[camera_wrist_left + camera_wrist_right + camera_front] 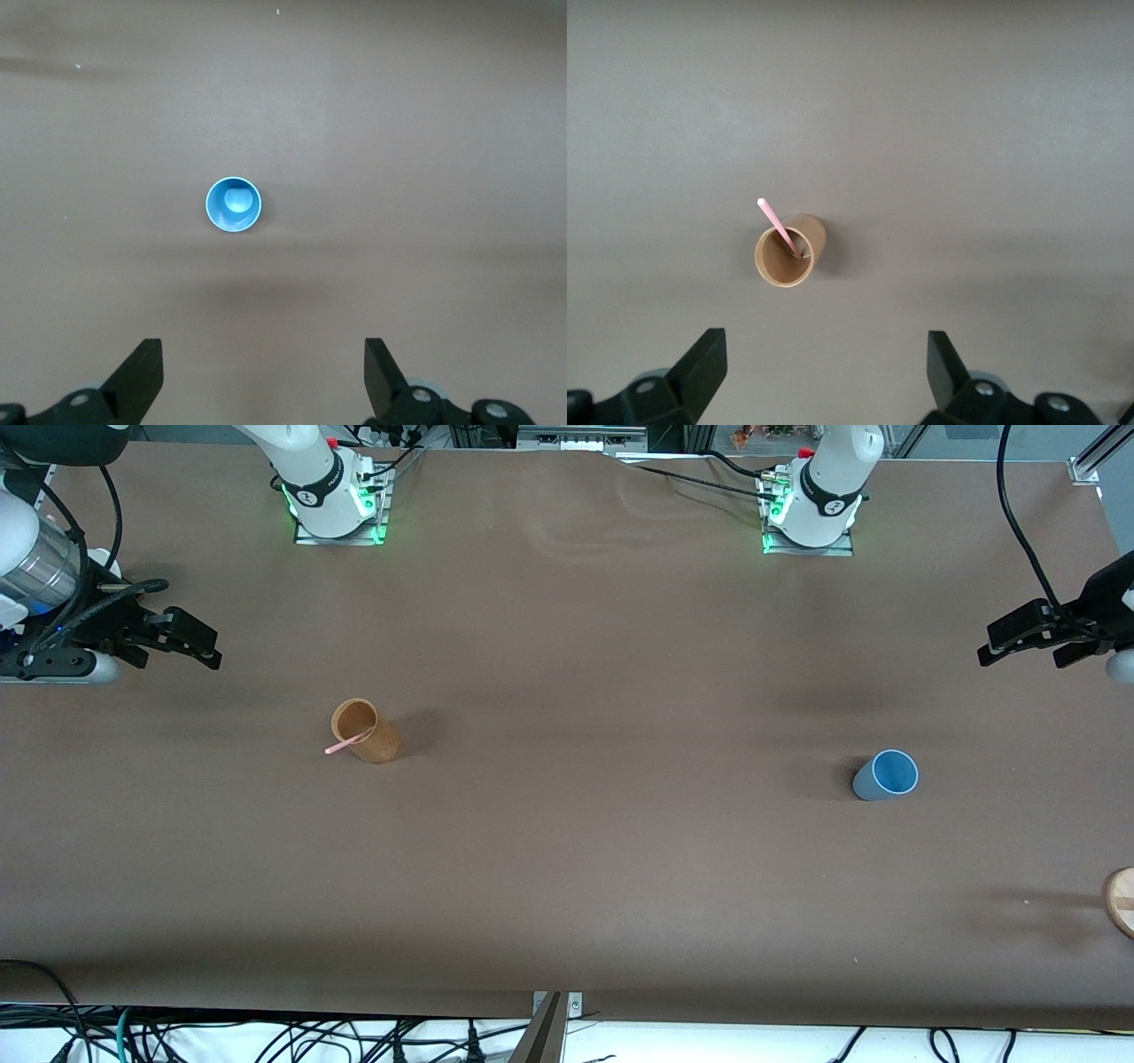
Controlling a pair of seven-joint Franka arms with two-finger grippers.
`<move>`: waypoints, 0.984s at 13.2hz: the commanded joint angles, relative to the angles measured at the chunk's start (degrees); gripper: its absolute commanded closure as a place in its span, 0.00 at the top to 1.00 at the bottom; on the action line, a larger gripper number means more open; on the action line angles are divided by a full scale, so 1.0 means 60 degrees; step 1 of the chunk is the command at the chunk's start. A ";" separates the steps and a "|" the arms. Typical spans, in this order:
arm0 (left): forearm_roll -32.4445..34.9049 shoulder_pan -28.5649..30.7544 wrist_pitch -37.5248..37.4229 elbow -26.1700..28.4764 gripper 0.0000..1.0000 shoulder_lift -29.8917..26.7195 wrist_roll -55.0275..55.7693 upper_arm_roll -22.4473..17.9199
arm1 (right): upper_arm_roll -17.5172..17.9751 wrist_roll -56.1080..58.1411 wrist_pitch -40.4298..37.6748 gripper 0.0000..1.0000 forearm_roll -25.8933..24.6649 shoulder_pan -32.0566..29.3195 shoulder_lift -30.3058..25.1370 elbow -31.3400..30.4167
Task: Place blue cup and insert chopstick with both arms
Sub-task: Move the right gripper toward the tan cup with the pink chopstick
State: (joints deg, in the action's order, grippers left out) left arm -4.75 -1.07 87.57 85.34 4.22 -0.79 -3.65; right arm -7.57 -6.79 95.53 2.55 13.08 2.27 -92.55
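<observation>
The blue cup (886, 775) stands upright on the brown table toward the left arm's end; it also shows in the left wrist view (234, 204). The pale-pink chopstick (347, 741) leans inside a tan-brown cup (368, 732) toward the right arm's end, its upper end sticking out over the rim; both show in the right wrist view, the chopstick (772, 219) and the brown cup (816, 235). My left gripper (985, 646) (263, 354) is open and empty, up over its end of the table. My right gripper (217, 649) (826, 345) is open and empty over its end.
A round wooden disc (1122, 900) lies at the table's edge at the left arm's end, nearer the front camera than the blue cup. Cables hang along the table's front edge.
</observation>
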 commanded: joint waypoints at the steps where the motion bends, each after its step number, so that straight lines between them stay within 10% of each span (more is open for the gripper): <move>1: 0.0016 0.0032 0.0053 0.0029 1.00 0.0057 -0.0265 0.0080 | 0.0016 0.0150 0.0031 1.00 0.0073 -0.0057 -0.0086 -0.0058; 13: -0.0014 0.0017 0.0053 -0.0015 1.00 0.0131 -0.0279 0.0080 | -0.0013 0.0135 0.0178 1.00 0.0088 -0.0057 -0.0101 -0.0146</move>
State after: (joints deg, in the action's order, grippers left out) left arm -4.75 -1.08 87.67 85.46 5.05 -1.30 -3.38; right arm -7.73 -6.78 96.24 2.56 13.03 2.32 -92.81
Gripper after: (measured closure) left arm 0.000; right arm 0.000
